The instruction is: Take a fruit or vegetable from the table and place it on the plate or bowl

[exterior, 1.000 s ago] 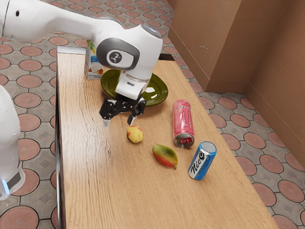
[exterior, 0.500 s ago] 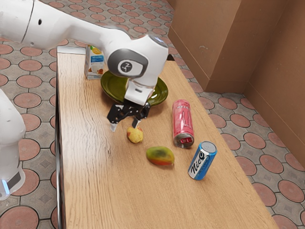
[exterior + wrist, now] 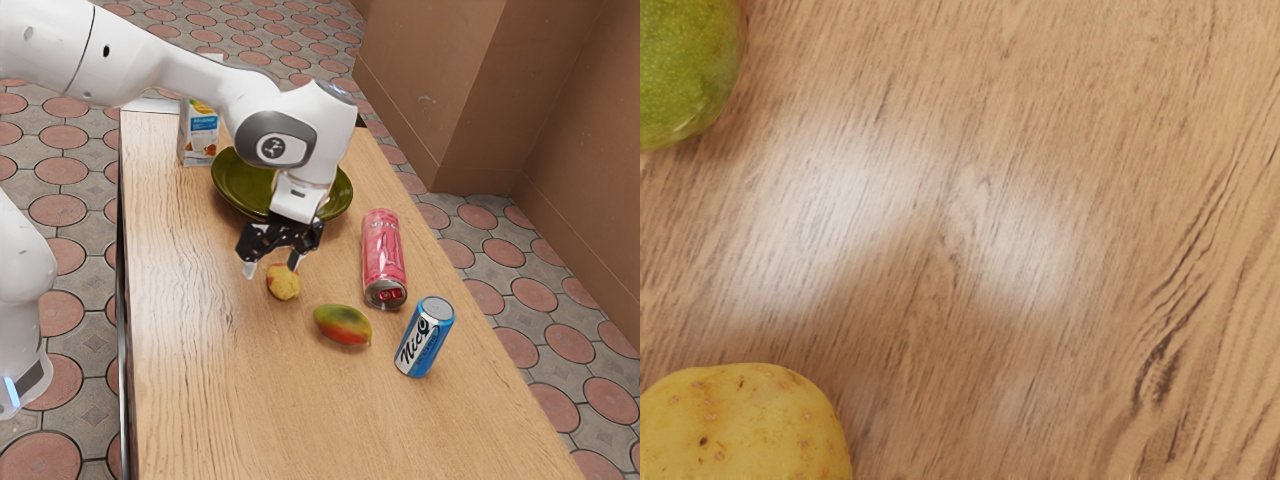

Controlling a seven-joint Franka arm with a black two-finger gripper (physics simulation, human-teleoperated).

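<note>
My fingers [image 3: 294,258] stand wide apart, holding nothing; my black gripper [image 3: 271,264] hovers close by the lumpy yellow speckled fruit [image 3: 284,284].

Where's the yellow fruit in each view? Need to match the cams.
Exterior view: yellow fruit on the table, just under the open gripper, between the green plate and the mango.
Wrist view: yellow fruit close under the hand, bare table between it and the mango.
Shared landmark: the mango.
</note>
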